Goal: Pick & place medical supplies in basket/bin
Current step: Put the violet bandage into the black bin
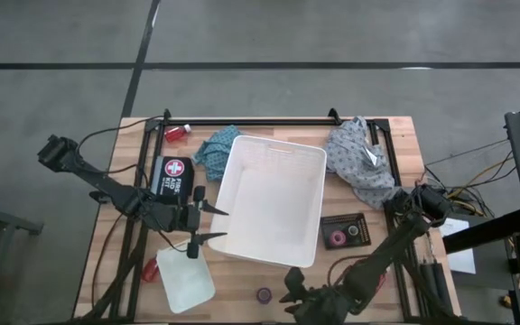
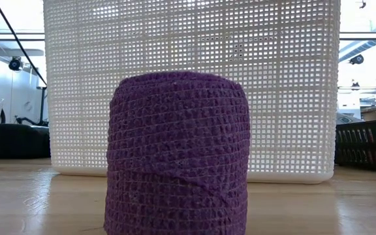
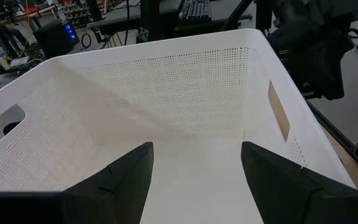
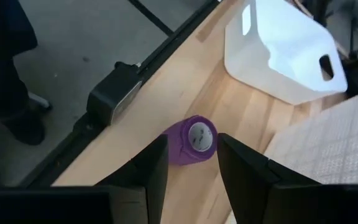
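A purple roll (image 4: 191, 140) stands on its end on the wooden table near the front edge (image 1: 264, 294), and fills the low view (image 2: 178, 153). My right gripper (image 4: 191, 167) is open just short of it, a finger tip on each side, touching nothing (image 1: 289, 291). The big white basket (image 1: 273, 200) stands mid-table. My left gripper (image 1: 208, 224) hangs open over the basket's left rim, with nothing between its fingers (image 3: 197, 168). A teal cloth (image 1: 217, 147) and a grey cloth (image 1: 359, 162) lie at the basket's far corners. A red bottle (image 1: 178, 133) lies at the far left.
A small translucent tray (image 1: 185, 278) sits at the near left with a red thing (image 1: 150, 269) beside it. A black first-aid pouch (image 1: 171, 173) lies left of the basket. A flat black tray (image 1: 346, 231) holding rolls sits to its right. A black clamp (image 4: 114, 93) sits on the table's edge.
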Controlling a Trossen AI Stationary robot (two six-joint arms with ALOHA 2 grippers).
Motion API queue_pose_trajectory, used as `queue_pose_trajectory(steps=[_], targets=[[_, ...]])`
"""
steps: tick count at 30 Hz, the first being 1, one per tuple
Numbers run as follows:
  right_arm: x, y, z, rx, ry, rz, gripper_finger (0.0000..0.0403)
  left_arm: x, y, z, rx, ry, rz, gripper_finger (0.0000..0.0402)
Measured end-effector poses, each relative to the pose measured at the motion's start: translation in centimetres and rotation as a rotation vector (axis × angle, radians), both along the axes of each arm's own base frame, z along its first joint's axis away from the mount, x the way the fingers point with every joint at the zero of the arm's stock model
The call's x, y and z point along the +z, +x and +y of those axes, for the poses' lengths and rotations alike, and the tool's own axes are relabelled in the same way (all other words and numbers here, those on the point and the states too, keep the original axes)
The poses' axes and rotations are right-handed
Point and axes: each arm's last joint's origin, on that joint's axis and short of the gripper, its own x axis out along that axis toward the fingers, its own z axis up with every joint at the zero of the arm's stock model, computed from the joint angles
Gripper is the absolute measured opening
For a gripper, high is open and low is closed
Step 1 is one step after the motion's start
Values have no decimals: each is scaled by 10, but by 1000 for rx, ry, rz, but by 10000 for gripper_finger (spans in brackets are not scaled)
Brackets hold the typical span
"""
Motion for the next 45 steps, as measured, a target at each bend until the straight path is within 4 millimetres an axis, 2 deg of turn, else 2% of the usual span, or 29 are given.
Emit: queue_pose_trajectory(steps=[9, 13, 17, 21, 25, 29, 38, 41, 45], targets=[[-1, 2, -4, 10, -35, 6, 167, 0, 0, 0, 0, 0, 0, 249], [-11, 2, -4, -1, -32, 32, 179, 0, 0, 0, 0, 0, 0, 249], [-26, -2, 5, -44, -103, 19, 189, 0, 0, 0, 0, 0, 0, 249], [-26, -11, 21, -85, -210, -83, 197, 0, 0, 0, 0, 0, 0, 249], [-31, -13, 30, -135, -175, -119, 201, 0, 0, 0, 0, 0, 1, 249], [-36, -7, 35, -148, -142, -117, 201, 0, 0, 0, 1, 0, 3, 250], [-65, 17, 39, -123, -130, -43, 201, 0, 0, 0, 1, 0, 4, 250], [-66, 24, 37, -129, -114, -32, 208, 0, 0, 0, 1, 1, 5, 250], [-63, 32, 32, -158, -67, -27, 238, 0, 0, 0, 1, 1, 4, 250]])
